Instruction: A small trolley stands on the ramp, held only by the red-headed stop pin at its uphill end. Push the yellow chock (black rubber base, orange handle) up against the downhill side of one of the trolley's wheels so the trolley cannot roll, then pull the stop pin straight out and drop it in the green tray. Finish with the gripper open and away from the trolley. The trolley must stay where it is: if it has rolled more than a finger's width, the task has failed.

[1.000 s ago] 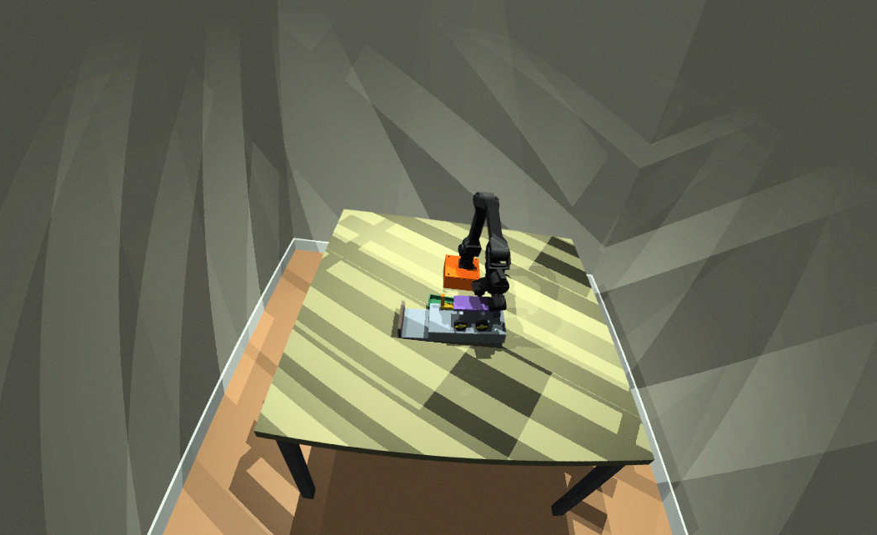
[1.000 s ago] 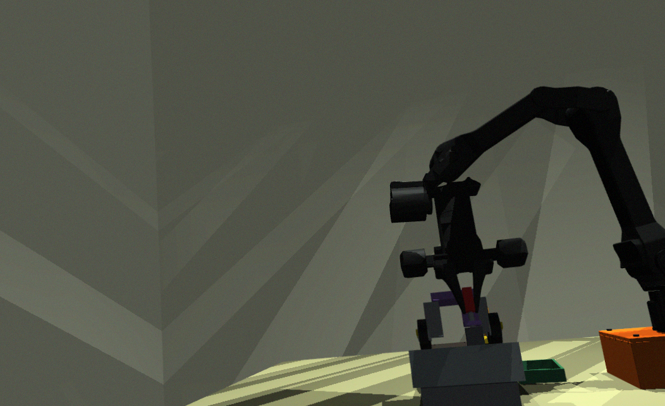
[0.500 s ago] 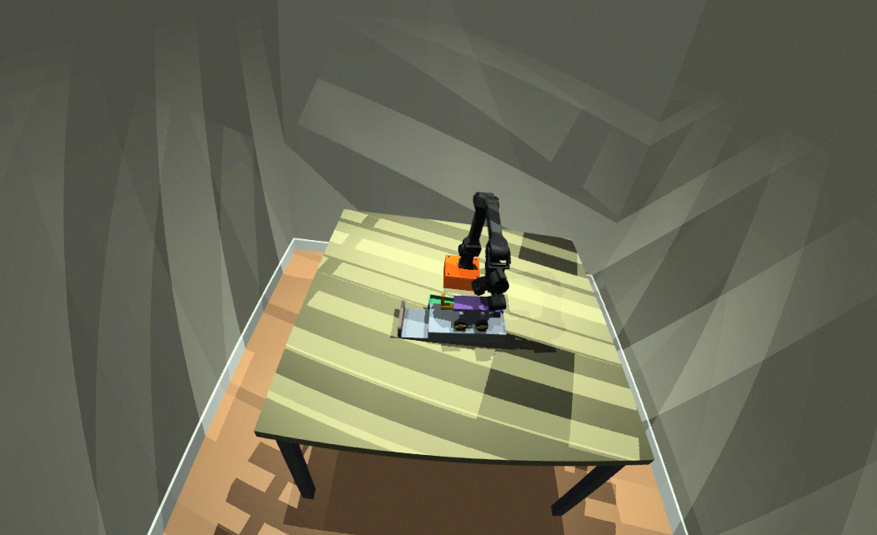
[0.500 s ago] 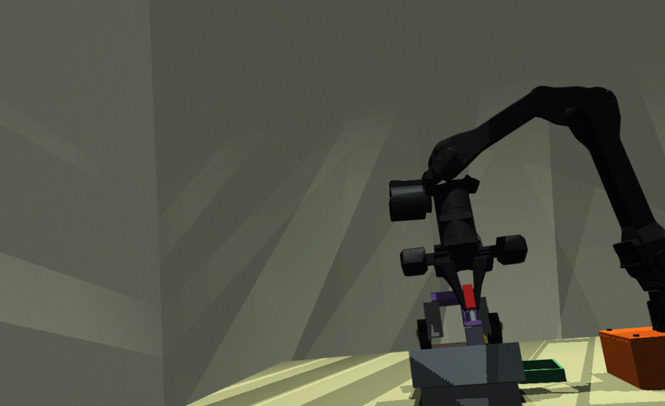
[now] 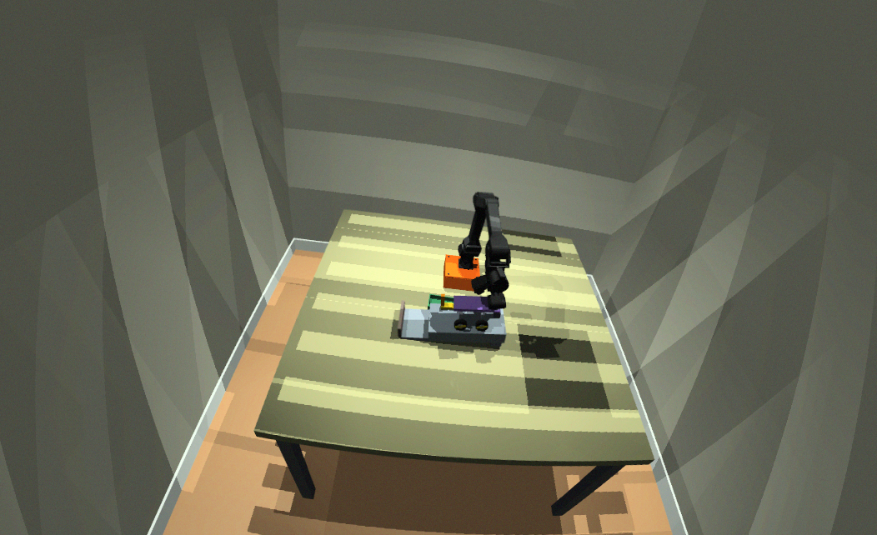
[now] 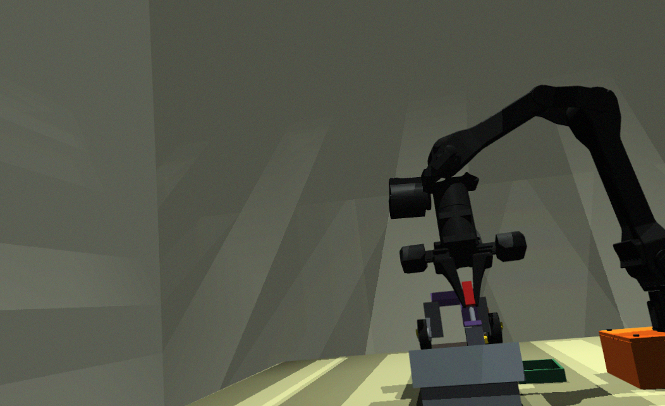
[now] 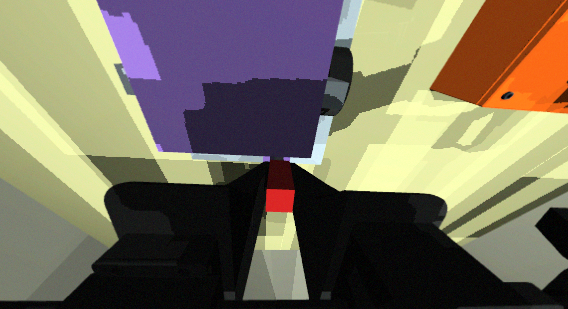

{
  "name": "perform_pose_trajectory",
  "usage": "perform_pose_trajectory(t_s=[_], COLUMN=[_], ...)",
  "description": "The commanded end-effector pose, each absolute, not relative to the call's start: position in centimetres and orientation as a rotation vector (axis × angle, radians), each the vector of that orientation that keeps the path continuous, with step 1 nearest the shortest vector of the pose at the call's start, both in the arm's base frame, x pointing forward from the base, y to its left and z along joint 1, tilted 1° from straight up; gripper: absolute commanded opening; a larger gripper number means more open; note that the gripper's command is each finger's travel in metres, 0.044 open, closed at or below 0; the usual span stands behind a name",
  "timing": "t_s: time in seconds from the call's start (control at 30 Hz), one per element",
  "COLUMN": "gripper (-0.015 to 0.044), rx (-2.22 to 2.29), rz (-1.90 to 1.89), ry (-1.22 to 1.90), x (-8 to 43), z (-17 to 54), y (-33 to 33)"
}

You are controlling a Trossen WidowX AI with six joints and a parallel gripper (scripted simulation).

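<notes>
One claw (image 6: 468, 297), one stop pin (image 6: 468, 292)

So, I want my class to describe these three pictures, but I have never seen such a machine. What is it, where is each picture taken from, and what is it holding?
It is a black robot arm bolted to an orange base on a table. One picture looks down from high up, one from table level, one from the wrist. On the table stand a grey ramp carrying a purple trolley, and a green tray. The gripper is shut on the red-headed stop pin.
</notes>
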State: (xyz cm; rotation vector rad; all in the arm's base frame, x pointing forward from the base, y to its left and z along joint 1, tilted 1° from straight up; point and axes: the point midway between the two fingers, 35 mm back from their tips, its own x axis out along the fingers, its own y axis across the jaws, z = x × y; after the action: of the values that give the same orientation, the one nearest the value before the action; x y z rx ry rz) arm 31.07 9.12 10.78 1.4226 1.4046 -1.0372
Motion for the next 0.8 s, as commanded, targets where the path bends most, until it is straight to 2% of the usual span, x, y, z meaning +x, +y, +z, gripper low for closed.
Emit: perform_pose_trajectory(t_s=[0.0,0.77], gripper=[0.0,0.0], rx=[1.424,1.424], rz=[-1.025,-1.025], ry=[1.4,1.4], x=[31.05,31.03], z=[11.36,12.09], y=[9.08,8.9])
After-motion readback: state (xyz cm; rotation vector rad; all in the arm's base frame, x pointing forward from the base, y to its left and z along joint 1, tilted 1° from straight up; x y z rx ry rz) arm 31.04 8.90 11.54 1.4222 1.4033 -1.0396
